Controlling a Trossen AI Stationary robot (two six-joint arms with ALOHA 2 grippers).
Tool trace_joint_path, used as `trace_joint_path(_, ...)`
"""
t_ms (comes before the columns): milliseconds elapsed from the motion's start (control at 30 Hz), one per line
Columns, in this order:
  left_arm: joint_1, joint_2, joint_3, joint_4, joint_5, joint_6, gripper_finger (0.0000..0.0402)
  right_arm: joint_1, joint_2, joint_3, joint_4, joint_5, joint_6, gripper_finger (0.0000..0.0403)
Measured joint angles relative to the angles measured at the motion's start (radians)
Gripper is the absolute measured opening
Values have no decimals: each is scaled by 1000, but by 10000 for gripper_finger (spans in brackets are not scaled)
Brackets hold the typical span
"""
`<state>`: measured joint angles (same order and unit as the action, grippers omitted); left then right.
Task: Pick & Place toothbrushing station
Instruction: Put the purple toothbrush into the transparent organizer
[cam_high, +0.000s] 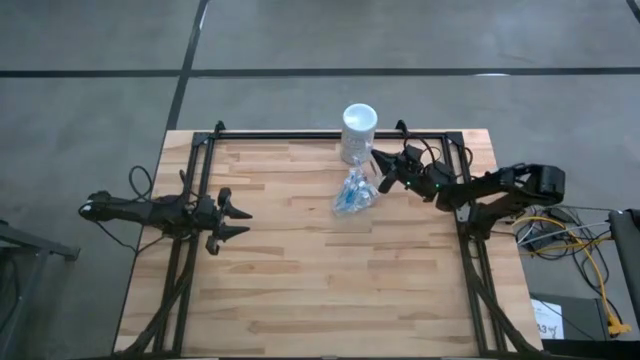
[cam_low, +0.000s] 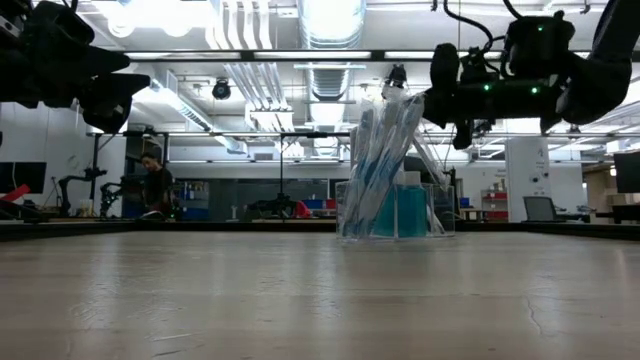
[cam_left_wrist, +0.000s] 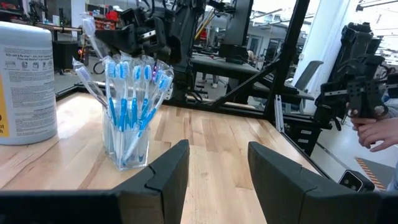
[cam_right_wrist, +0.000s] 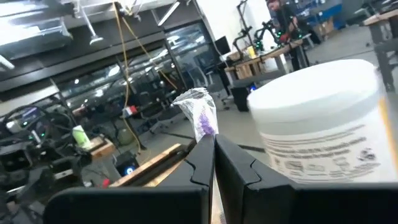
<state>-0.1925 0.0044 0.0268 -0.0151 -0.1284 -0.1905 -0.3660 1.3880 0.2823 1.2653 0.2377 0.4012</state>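
Right arm's got one brush by the neck, lifting it out of the cup.

From the high view we see the small clear plastic cup (cam_high: 353, 197) packed with thin blue-and-white toothbrushes (cam_high: 356, 186) sitting mid-table, just in front of the big white cylinder tub (cam_high: 359, 131), with the right gripper (cam_high: 380, 170) right over it. In the low view the cup stands upright. In the left wrist view the left gripper (cam_left_wrist: 217, 163) idles well apart, fingers spread, holding nothing. In the right wrist view we see the fingers pinched together on one purple-bristled toothbrush (cam_right_wrist: 199, 118), probably to pull it straight up.
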Motion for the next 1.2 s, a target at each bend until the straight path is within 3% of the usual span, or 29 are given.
trace_joint_path(533, 1, 0, 0, 0, 0, 0, 169, -34, 140, -82, 207, -3, 129, 8)
trace_joint_path(833, 0, 0, 0, 0, 0, 0, 170, -29, 140, -142, 206, -7, 273, 8)
trace_joint_path(1200, 0, 0, 0, 0, 0, 0, 169, -11, 139, -196, 208, -10, 299, 8)
